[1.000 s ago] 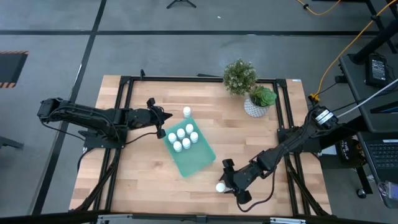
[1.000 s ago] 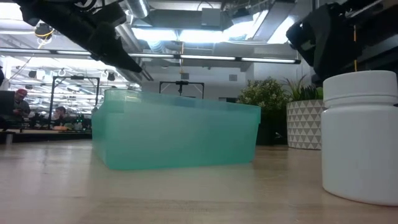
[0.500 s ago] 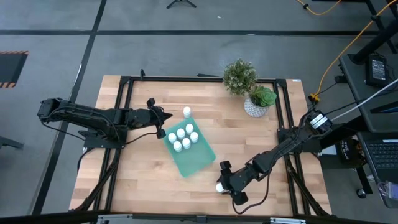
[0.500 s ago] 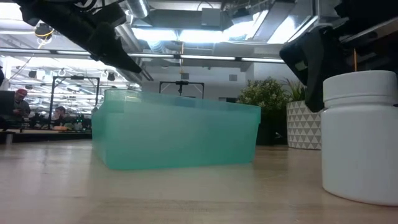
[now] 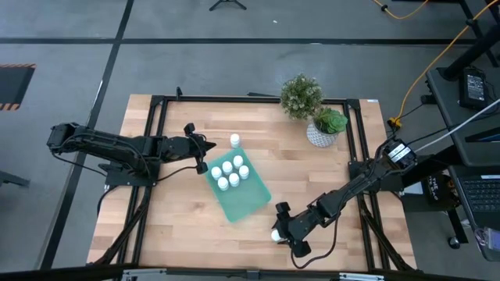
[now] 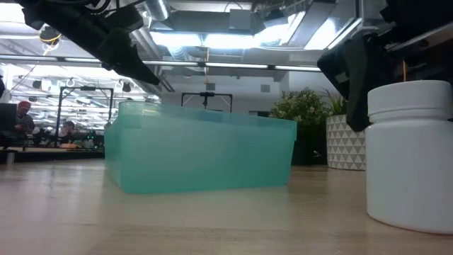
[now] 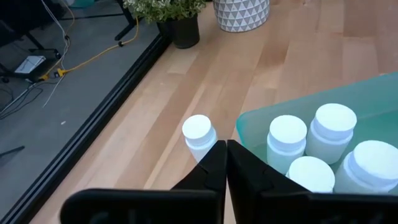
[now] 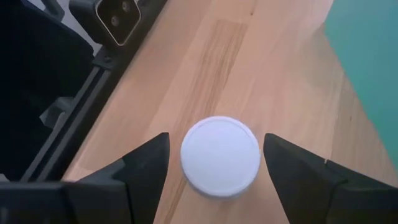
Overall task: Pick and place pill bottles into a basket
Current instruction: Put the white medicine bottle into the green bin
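One white pill bottle stands upright on the table near the front edge; it also shows large in the low view. My right gripper is open, with one finger on each side of the bottle's cap, and a gap shows on both sides. The teal basket holds several white bottles at its far end. Another bottle stands on the table just beyond the basket. My left gripper is shut and empty by the basket's far left corner, its tips near that lone bottle.
Two potted plants stand at the table's far right: a leafy one and one in a white patterned pot. Black frame rails run along the table's left, right and far sides. Bare wood lies left of the basket.
My right gripper has moved a little toward the table's left, closing in on the near bottle, so that its open fingers now stand on either side of it. The bottle has not moved.
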`<state>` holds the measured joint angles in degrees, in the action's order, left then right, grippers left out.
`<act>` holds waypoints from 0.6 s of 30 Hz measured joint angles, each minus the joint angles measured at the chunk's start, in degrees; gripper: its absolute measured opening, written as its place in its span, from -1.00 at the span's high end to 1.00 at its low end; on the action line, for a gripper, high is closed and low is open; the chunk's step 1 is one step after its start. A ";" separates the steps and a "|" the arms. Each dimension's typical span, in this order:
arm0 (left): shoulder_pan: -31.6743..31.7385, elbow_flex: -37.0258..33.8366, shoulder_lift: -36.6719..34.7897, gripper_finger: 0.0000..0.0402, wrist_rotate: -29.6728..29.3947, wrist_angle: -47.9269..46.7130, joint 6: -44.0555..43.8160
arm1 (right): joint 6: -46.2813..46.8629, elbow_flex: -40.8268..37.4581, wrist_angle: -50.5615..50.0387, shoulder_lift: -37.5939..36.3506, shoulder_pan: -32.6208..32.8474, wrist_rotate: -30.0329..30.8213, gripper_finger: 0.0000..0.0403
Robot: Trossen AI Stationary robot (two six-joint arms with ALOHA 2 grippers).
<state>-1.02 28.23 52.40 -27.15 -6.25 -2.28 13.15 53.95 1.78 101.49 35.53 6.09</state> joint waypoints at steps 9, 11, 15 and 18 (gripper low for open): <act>0.00 0.00 0.00 0.99 -0.01 -0.42 0.00 | -1.38 0.00 1.97 0.03 -0.07 -0.02 -0.28; 0.00 0.00 0.00 0.99 -0.01 -0.43 0.00 | -1.44 0.00 1.81 0.01 -0.07 -0.03 -0.22; 0.00 0.00 0.00 0.98 -0.01 -0.46 0.00 | -1.53 0.00 1.36 0.01 -0.07 -0.03 0.02; 0.00 0.00 0.00 0.95 -0.01 -0.45 0.02 | -1.65 0.05 0.66 -0.04 -0.07 0.00 0.22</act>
<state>-1.02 28.23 52.40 -27.16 -6.70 -2.26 11.50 54.01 2.44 101.45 35.46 6.09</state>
